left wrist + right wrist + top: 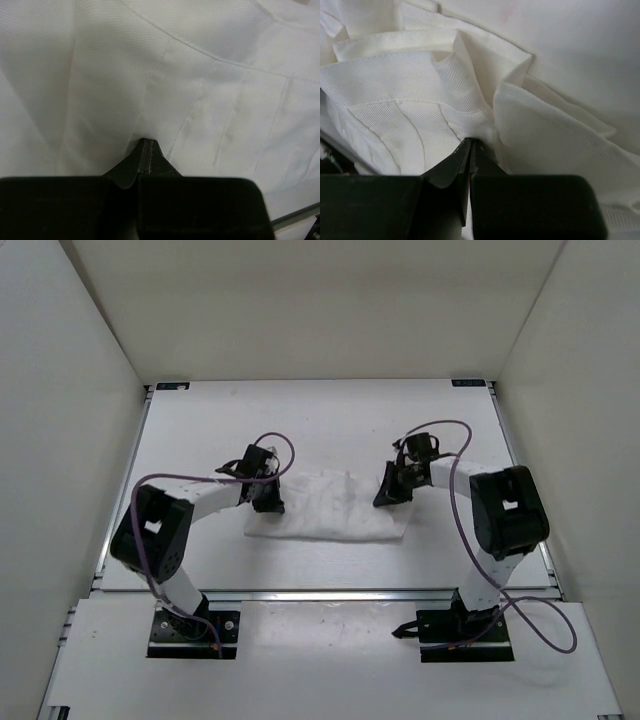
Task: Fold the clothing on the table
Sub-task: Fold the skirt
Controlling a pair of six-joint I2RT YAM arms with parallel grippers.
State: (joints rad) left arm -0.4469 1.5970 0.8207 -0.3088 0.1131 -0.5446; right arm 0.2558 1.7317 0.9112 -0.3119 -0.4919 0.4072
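Pleated white skirt lies mid-desk, long axis running left to right between the arms. At its left end the left gripper is closed, pinching fabric. At its right end the right gripper is likewise clamped on a fold.

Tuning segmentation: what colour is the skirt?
Plain white; the skirt shows best in right wrist view.

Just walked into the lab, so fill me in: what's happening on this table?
Two arms are folding the clothing, a white garment bunched on the table. The left arm has its jaws shut on the left edge, the right arm on the rumpled right edge. The fold isn't finished.
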